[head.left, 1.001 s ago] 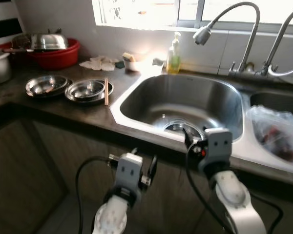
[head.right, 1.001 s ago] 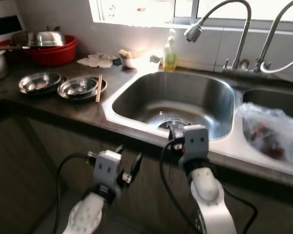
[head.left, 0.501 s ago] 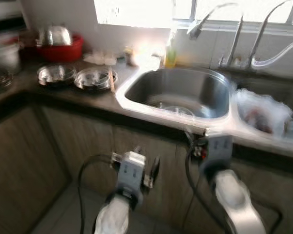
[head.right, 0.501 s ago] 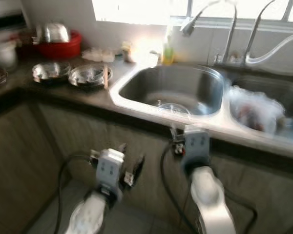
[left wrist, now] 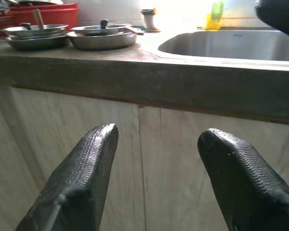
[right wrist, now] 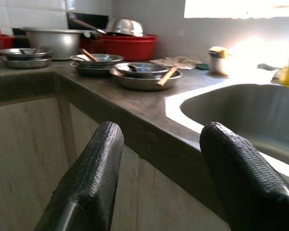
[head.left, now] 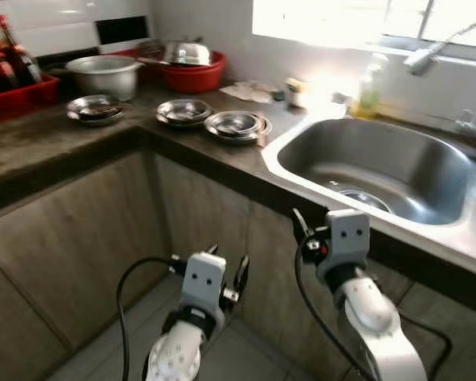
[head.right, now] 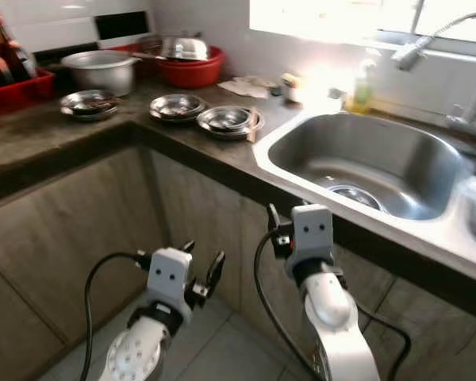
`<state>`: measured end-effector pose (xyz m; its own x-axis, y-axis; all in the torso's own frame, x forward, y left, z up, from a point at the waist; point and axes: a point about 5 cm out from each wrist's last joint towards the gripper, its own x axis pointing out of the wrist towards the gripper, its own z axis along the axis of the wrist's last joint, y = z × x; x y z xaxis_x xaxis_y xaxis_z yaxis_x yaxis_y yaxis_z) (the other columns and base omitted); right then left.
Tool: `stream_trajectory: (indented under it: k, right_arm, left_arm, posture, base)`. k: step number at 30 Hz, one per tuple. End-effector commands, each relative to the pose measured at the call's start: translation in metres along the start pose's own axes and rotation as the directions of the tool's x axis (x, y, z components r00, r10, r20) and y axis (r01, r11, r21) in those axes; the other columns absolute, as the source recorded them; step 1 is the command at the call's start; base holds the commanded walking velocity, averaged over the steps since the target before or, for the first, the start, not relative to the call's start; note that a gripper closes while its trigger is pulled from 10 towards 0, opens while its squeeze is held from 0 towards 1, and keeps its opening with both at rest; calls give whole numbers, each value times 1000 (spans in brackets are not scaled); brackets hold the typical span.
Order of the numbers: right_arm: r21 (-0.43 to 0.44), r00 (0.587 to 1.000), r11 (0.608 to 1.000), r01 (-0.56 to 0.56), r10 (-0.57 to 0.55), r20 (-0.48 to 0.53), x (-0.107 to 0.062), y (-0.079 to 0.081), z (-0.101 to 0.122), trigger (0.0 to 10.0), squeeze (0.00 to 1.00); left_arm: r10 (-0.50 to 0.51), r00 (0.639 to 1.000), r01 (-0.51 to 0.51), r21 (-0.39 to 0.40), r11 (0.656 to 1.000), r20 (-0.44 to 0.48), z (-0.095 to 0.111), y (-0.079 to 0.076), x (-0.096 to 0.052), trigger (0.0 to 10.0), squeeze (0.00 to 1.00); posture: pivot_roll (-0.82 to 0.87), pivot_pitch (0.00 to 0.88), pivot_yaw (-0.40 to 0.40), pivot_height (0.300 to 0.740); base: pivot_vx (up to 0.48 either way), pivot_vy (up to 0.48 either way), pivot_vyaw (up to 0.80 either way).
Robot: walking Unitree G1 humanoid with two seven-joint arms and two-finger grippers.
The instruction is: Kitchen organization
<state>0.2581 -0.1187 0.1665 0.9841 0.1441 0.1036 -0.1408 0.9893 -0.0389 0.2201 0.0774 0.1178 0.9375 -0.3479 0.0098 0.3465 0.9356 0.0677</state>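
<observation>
Three stacks of steel bowls sit on the dark counter: one point(head.left: 234, 125) nearest the sink with a wooden chopstick point(right wrist: 166, 76) resting on it, one point(head.left: 184, 111) beside it, one point(head.left: 94, 107) further left. My left gripper point(head.left: 228, 266) hangs low before the cabinet doors, open and empty; its wrist view looks along its fingers point(left wrist: 86, 168) at the counter's front edge. My right gripper point(head.left: 305, 234) is held just below the counter edge by the sink point(head.left: 381, 167), also open and empty point(right wrist: 161, 126).
A red basin point(head.left: 192, 75) with a steel lid and a metal pot point(head.left: 105, 74) stand at the back wall. A red tray of bottles point(head.left: 16, 79) sits at far left. A soap bottle point(head.left: 370, 86) and a faucet point(head.left: 436, 51) stand by the sink. The counter turns a corner on the left, with wooden cabinet doors point(head.left: 79, 238) below.
The whole view has swung left and drawn back from the sink, bringing the counter's corner, the pot and the bottle tray into sight. Both arms keep the same low pose.
</observation>
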Motion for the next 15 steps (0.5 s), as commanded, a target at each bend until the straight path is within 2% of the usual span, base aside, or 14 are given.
stream_trajectory:
  k: [1,15]
  right_arm:
    - [3,1000,1000,7,-7,-10,1,-2,-1,10000,0]
    - [11,1000,1000,-1,1,-3,5,0,1,10000,0]
  left_arm:
    - [-4,1000,4,3,1000,0,2,-1,2,10000,0]
    - [-2,1000,2,1,1000,-1,1,0,3,10000,0]
  posture:
    - [112,0,-45,740]
    - [108,0,-43,740]
  base:
    - [326,0,0]
    - [348,0,0]
